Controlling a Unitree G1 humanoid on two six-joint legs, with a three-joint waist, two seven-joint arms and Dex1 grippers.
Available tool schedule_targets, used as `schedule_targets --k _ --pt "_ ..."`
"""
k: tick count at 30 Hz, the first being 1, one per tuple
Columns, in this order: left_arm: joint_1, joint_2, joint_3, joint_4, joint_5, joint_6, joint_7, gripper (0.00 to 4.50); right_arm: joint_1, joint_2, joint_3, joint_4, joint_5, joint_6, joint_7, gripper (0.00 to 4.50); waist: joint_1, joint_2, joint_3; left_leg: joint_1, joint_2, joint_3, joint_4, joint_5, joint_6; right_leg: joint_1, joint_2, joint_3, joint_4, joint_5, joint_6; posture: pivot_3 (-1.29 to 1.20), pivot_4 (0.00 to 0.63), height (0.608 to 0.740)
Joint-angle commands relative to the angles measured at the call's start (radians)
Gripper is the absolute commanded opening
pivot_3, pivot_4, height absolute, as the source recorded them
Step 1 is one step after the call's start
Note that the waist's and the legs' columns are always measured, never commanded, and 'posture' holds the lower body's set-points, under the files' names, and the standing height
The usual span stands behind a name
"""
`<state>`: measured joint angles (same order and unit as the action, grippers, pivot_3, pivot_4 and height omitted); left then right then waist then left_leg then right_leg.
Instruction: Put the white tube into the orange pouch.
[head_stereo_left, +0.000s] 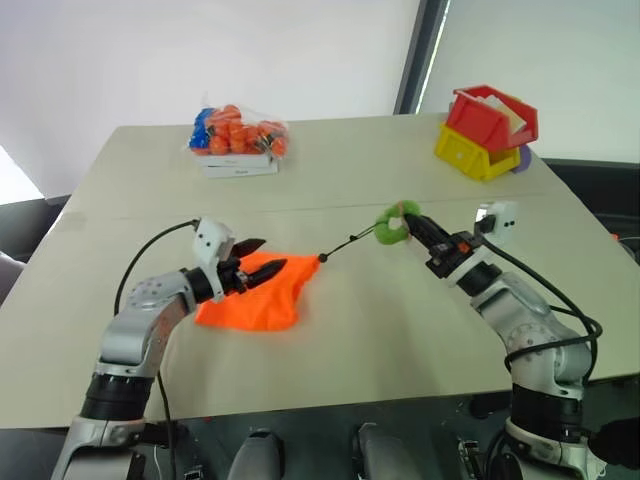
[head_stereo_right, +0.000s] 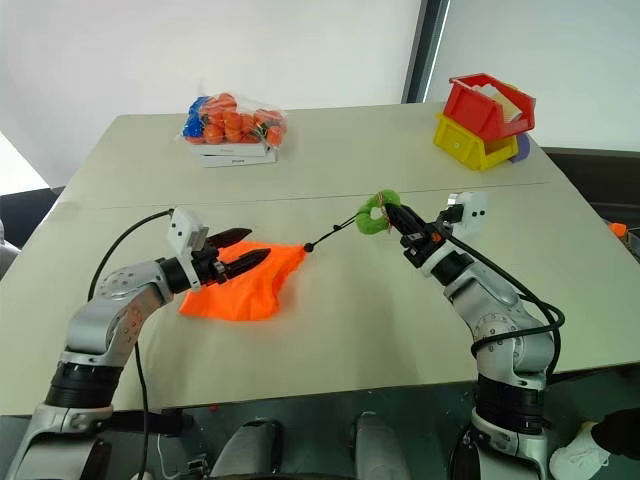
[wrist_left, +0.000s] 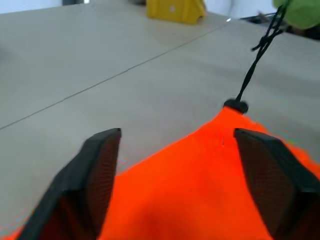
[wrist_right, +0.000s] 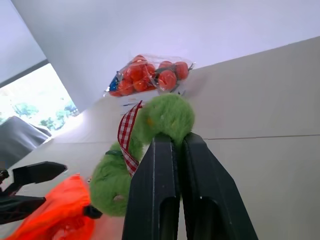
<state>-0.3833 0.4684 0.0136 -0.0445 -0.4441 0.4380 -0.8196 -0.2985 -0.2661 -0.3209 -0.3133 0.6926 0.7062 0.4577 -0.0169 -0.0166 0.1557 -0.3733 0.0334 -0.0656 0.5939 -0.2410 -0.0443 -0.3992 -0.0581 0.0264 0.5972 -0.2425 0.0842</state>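
The orange pouch (head_stereo_left: 255, 300) is partly lifted off the table in front of my left arm. My left gripper (head_stereo_left: 272, 254) is open and sits level just over the pouch's near top, one finger (wrist_left: 100, 170) on either side of the fabric. A black cord (head_stereo_left: 345, 243) runs taut from the pouch's corner up to a fuzzy green ring tag (head_stereo_left: 392, 225). My right gripper (head_stereo_left: 410, 224) is shut on that ring tag (wrist_right: 165, 117) and holds it above the table. The white tube is out of view.
At the back left, a clear bag of orange and blue items (head_stereo_left: 238, 132) rests on a white box. Stacked red and yellow bins (head_stereo_left: 487, 130) stand at the back right. A seam crosses the table behind the pouch.
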Motion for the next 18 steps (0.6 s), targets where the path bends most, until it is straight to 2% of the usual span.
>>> schedule_targets --k 1,4,8,18 --pt "-0.049 -0.012 -0.029 0.021 0.013 -0.017 -0.025 4.43 -0.008 -0.014 0.006 -0.045 0.028 -0.013 -0.007 0.0 0.001 0.0 0.0 0.0 0.0 0.0 0.0 0.0 0.0 0.0 0.0 0.0 0.0 0.0 0.0 0.0 0.15 0.74" --pt "-0.082 -0.022 -0.079 0.046 0.029 -0.031 -0.074 4.43 -0.004 -0.016 0.021 -0.047 0.03 -0.015 -0.004 0.0 0.0 0.0 0.0 0.0 0.0 0.0 0.0 0.0 0.0 0.0 0.0 0.0 0.0 0.0 0.0 0.0 0.15 0.74" --pt "-0.173 -0.057 -0.143 0.17 0.053 -0.029 -0.144 4.43 -0.006 -0.018 0.041 -0.052 0.043 -0.016 0.0 0.0 0.002 0.0 0.0 0.0 0.0 0.0 0.0 0.0 0.0 0.0 0.001 0.0 0.0 0.0 0.0 0.0 0.15 0.74" --pt "-0.305 -0.068 -0.197 0.404 0.105 -0.066 -0.306 4.43 -0.007 -0.021 0.062 -0.08 0.07 -0.025 -0.01 0.0 -0.002 0.0 0.0 0.0 0.0 -0.001 0.0 0.0 0.0 0.0 0.001 0.0 0.0 0.0 0.0 0.0 0.15 0.74"
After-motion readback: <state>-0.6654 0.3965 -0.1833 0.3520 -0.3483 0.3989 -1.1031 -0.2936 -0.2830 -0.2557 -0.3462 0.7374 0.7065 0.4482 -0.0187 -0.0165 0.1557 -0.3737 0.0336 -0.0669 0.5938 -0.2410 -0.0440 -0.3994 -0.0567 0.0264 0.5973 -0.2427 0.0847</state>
